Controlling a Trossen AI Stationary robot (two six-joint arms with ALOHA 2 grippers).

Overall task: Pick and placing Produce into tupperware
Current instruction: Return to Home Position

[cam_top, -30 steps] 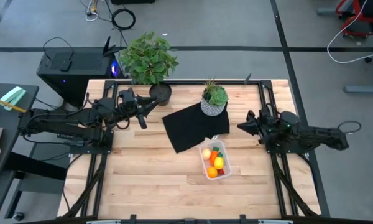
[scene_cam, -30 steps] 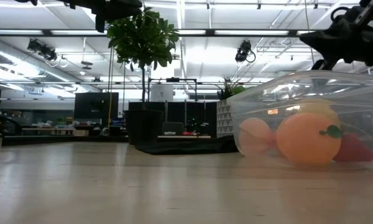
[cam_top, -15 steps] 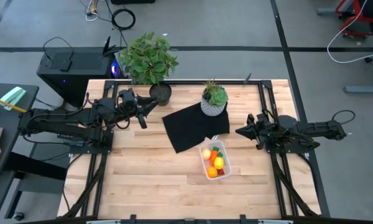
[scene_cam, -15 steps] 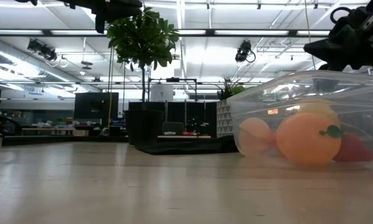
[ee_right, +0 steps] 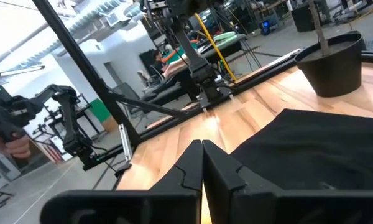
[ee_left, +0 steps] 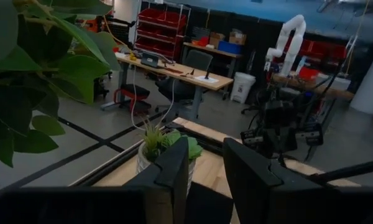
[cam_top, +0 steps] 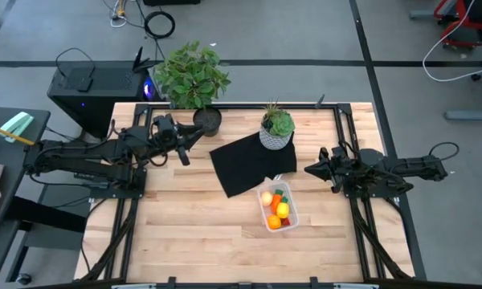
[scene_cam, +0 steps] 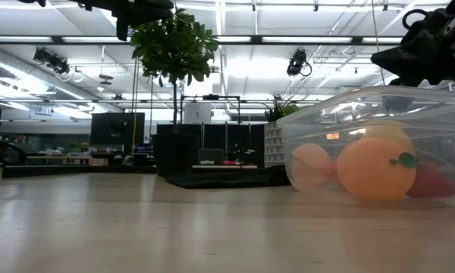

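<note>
Clear tupperware (cam_top: pixel 290 215) holding produce (cam_top: pixel 277 206) lies apart from both: right gripper (ee_right: pixel 202 144) nearer, jaws closed, empty; left gripper (ee_left: pixel 205 147) farther, jaws parted, empty.

clear tupperware (scene_cam: pixel 318 121), orange and yellow produce (cam_top: pixel 278 210), black mat (cam_top: pixel 245 164)

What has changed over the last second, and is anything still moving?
The right gripper dropped slightly as its arm settled, shut and empty; it has been still for the last half second. The left gripper near the big plant, the tupperware and the produce inside stayed put.
</note>
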